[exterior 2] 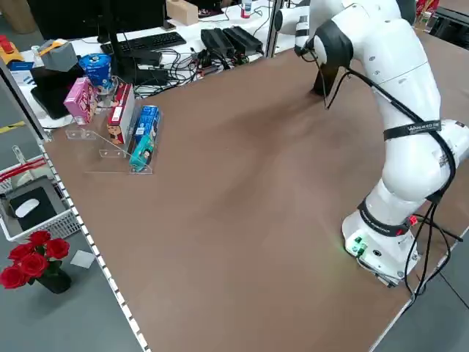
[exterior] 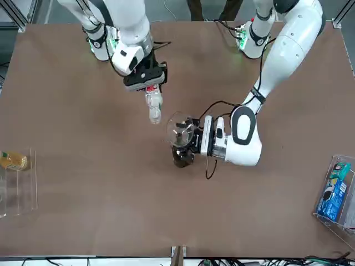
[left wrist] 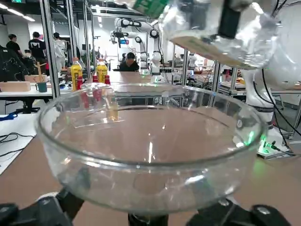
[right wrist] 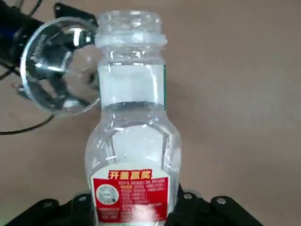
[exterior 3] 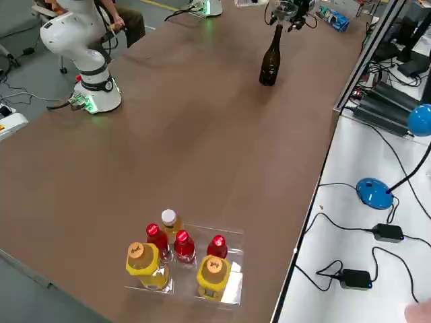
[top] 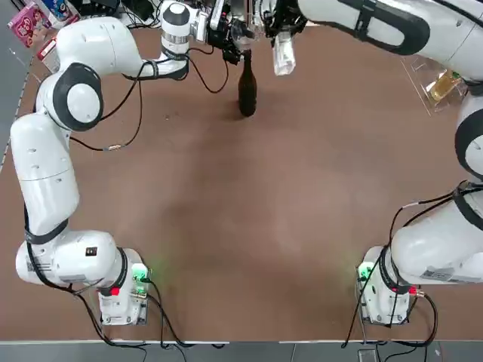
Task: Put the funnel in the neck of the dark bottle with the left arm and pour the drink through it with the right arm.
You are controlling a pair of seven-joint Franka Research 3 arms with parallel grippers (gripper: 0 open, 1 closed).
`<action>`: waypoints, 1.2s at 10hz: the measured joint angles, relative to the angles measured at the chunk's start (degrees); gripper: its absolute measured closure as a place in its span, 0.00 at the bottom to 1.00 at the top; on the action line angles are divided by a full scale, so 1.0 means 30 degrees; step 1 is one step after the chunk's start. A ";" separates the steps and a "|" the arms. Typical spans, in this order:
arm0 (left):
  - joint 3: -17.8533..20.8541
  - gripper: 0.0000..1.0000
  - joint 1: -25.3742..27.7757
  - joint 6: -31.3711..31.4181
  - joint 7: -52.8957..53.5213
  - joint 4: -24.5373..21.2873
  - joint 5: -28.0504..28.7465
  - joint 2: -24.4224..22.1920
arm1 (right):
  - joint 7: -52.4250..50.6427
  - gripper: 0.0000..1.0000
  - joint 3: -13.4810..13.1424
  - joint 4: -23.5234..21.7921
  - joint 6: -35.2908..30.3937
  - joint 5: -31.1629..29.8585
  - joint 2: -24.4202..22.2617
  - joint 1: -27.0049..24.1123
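The funnel (exterior: 180, 130) sits in the dark bottle (top: 247, 89). The left gripper (exterior: 194, 138) stands open around it. Just beside, the right gripper (exterior: 145, 86) grips the uncapped, tilted drink (exterior: 154, 107).

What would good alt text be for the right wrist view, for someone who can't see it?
The right tool grips an uncapped clear drink bottle, tilted toward the clear funnel sitting beside its mouth. Brown table fills the background.
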 joint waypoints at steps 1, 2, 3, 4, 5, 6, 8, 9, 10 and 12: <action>-0.0002 0.00 0.0138 0.0006 0.0027 0.0005 0.0301 -0.0013 | -0.1958 0.48 -0.1242 0.0016 0.0038 0.1154 -0.0495 -0.0025; 0.0001 0.00 0.0423 0.0007 0.0048 -0.0021 0.0851 -0.0106 | -0.4239 0.48 -0.2748 0.0048 0.0050 0.2575 -0.1160 -0.0061; -0.0002 0.00 0.0872 0.0011 0.0077 -0.0138 0.2067 -0.0378 | -0.6599 0.48 -0.4309 0.0066 0.0018 0.3881 -0.1846 -0.0093; -0.0008 0.00 0.1523 0.0005 0.0087 -0.0381 0.3947 -0.0827 | -0.9078 0.48 -0.5878 0.0059 -0.0057 0.5109 -0.2475 -0.0109; -0.0022 0.00 0.2292 -0.0122 0.0099 -0.0639 0.6349 -0.1404 | -1.1458 0.48 -0.7359 0.0011 -0.0203 0.6207 -0.3011 -0.0117; -0.0024 0.00 0.3121 -0.0519 -0.0046 -0.0780 0.8827 -0.2005 | -1.3765 0.48 -0.8733 -0.0172 -0.0328 0.7160 -0.3452 -0.0113; -0.0013 0.00 0.4478 -0.1155 -0.1812 -0.0853 1.2142 -0.3042 | -1.8542 0.47 -1.1214 -0.1271 -0.0332 0.8677 -0.4329 -0.0102; 0.0000 0.00 0.4922 -0.1261 -0.3998 -0.0872 1.3407 -0.3504 | -2.0991 0.47 -1.2408 -0.2090 -0.0243 0.9567 -0.4784 -0.0073; 0.0000 0.00 0.5364 -0.1756 -0.6690 -0.0877 1.4507 -0.4026 | -2.3575 0.47 -1.3768 -0.2934 -0.0155 1.0706 -0.5221 -0.0062; 0.0134 0.00 0.6097 -0.3379 -1.2768 -0.0873 1.6986 -0.5548 | -2.8553 0.47 -1.6427 -0.4567 -0.0006 1.2429 -0.5831 -0.0102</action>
